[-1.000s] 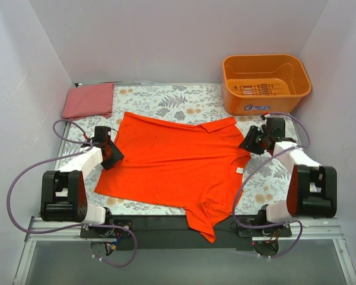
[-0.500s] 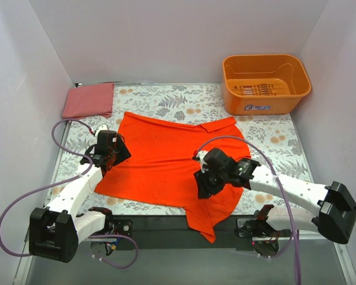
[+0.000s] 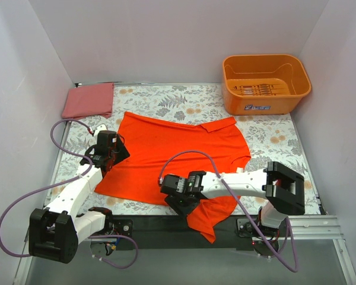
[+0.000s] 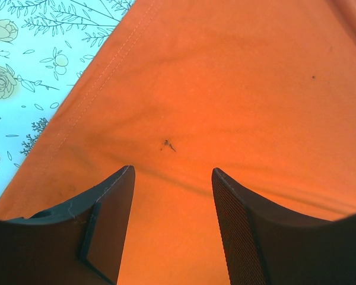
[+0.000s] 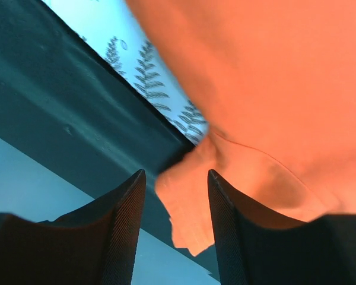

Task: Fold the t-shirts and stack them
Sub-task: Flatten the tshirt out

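A vivid orange-red t-shirt [image 3: 178,154] lies spread flat on the flowered table cover, and one sleeve [image 3: 206,222] hangs over the black near edge. A duller pinkish-red t-shirt [image 3: 89,100] rests as a folded rectangle at the back left. My left gripper [image 3: 117,155] hovers over the spread shirt's left side. Its fingers [image 4: 110,214] are open, with only flat orange cloth [image 4: 225,89] beneath them. My right gripper [image 3: 184,206] is at the shirt's near hem, open. In the right wrist view the hanging sleeve [image 5: 187,202] shows beyond the gap of that gripper [image 5: 175,178].
A rigid orange plastic tub [image 3: 266,83] stands at the back right. White walls close in the left, back and right. The black front rail [image 3: 148,222] runs along the near edge, and purple cables loop beside both arms.
My right arm has swung from the right side across to the shirt's near hem by the hanging sleeve. The left arm shifted slightly a second ago and has since held still.
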`<action>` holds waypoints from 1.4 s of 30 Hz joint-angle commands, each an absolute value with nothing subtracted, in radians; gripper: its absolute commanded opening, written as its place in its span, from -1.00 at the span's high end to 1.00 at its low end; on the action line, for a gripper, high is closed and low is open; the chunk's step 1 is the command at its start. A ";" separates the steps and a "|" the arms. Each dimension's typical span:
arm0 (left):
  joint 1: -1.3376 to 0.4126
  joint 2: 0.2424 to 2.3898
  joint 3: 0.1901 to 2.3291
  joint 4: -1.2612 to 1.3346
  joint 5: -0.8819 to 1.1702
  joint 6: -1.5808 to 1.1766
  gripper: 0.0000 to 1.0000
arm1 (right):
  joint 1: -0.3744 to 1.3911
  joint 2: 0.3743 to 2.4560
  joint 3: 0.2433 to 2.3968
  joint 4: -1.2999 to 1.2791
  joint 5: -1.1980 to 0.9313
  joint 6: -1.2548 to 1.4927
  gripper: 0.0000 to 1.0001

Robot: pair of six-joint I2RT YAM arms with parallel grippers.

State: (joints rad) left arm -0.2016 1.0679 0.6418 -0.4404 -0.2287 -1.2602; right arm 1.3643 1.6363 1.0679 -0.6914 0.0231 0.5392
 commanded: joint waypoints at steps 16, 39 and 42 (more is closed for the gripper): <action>-0.206 1.069 0.644 -0.429 -0.255 -1.247 -0.08 | 1.401 1.798 1.186 -0.822 0.054 0.540 0.54; -0.206 1.095 0.646 -0.428 -0.221 -1.243 -0.07 | 1.266 1.744 1.373 -0.770 -0.032 0.439 0.34; -0.206 1.088 0.646 -0.425 -0.204 -1.239 -0.08 | 1.188 1.629 1.214 -0.770 -0.043 0.465 0.30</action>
State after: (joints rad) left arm -0.2016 1.1000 0.6418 -0.4400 -0.2188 -1.2526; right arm 1.2564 1.7599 1.3235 -0.7544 -0.0460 0.4496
